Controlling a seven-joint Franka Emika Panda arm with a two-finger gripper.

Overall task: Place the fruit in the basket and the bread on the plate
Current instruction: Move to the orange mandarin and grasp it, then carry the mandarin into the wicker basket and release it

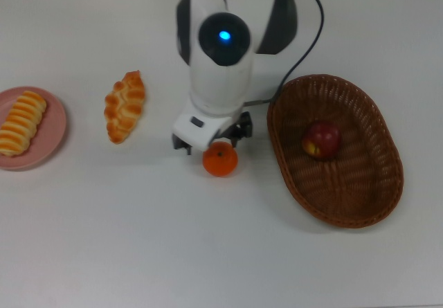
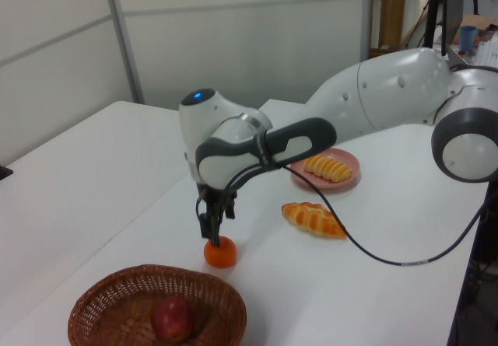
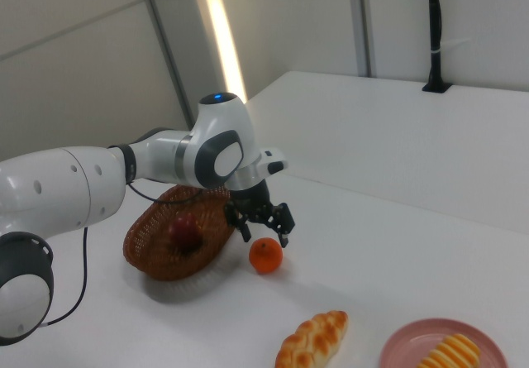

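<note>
The orange mandarin [image 1: 220,160] [image 3: 265,255] lies on the white table just to the top view's left of the basket [image 1: 360,183]. My gripper [image 3: 264,232] [image 2: 212,229] hangs right above the mandarin, open, with a finger on each side of its top. The red apple [image 1: 322,140] [image 2: 171,319] sits inside the wicker basket [image 2: 101,299]. A ridged roll [image 1: 21,122] [image 2: 327,167] rests on the pink plate [image 1: 54,140] at the top view's far left. The croissant-like pastry [image 1: 124,106] [image 2: 313,219] lies on the table between plate and mandarin.
The arm's white body [image 1: 221,52] reaches in from the top view's upper edge and covers the table behind the mandarin. A black cable [image 2: 366,249] loops from the arm over the table past the pastry.
</note>
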